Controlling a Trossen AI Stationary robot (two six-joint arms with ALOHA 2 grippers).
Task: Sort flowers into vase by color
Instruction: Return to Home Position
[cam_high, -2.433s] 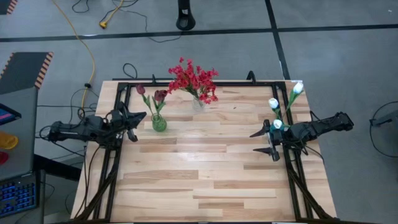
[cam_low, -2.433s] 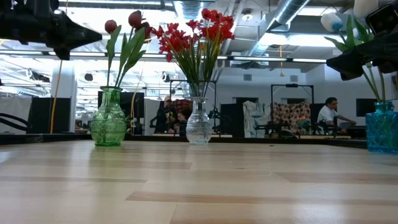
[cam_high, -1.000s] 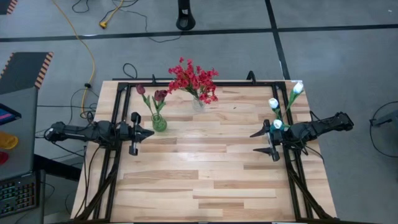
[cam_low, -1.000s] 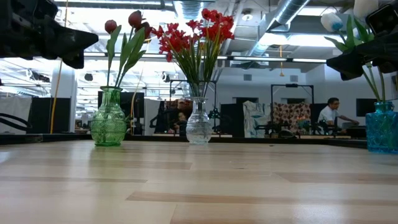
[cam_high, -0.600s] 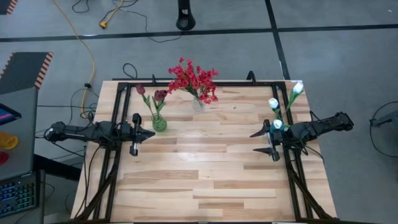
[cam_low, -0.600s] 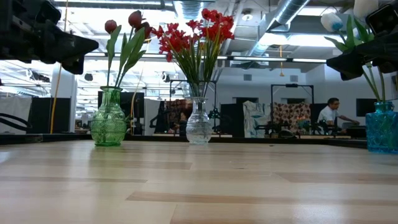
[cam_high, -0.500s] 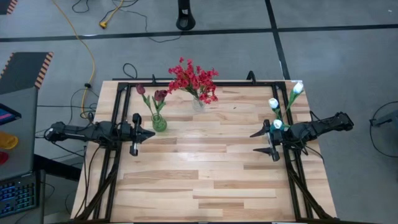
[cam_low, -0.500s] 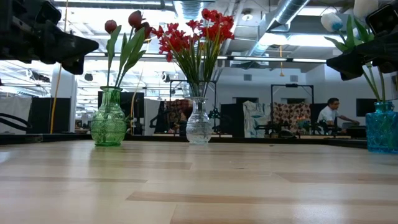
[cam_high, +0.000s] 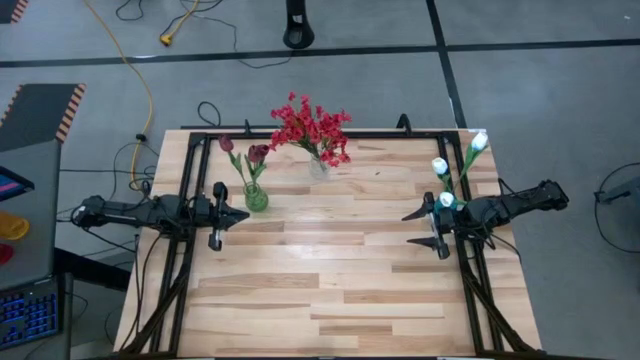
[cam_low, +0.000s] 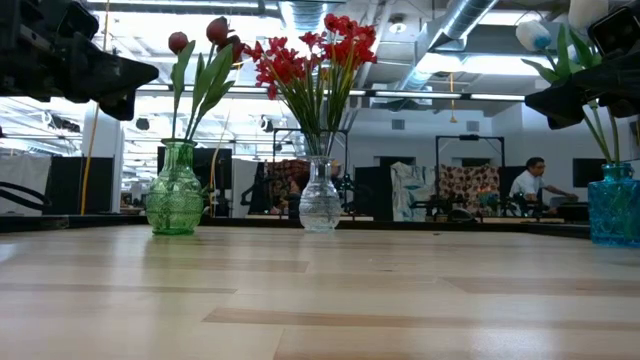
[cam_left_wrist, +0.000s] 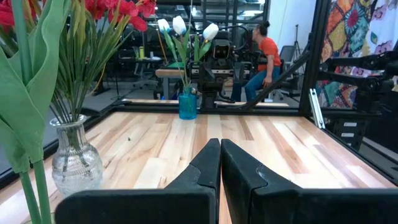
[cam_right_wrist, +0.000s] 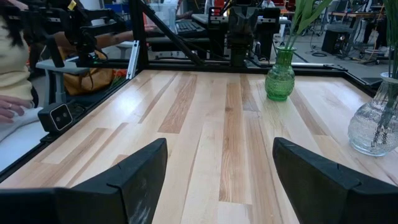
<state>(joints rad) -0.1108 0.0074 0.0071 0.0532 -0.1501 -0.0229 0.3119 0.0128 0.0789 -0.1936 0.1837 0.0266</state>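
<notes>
left gripper (cam_high: 238, 212): fingers pressed together, holding nothing
maroon tulips (cam_high: 257, 153): in green vase (cam_high: 256, 197), just beside left gripper's tip
red sprays (cam_high: 312, 127): in clear vase (cam_high: 319, 166), between the two grippers, well apart from both
right gripper (cam_high: 408, 229): jaws spread wide, empty
white tulips (cam_high: 440, 166): in blue vase (cam_low: 612, 205), just beside right gripper, behind its fingers

vases (cam_low: 175, 200) holding flowers (cam_low: 310, 60) stand left, centre and right on the table (cam_low: 320, 300).
</notes>
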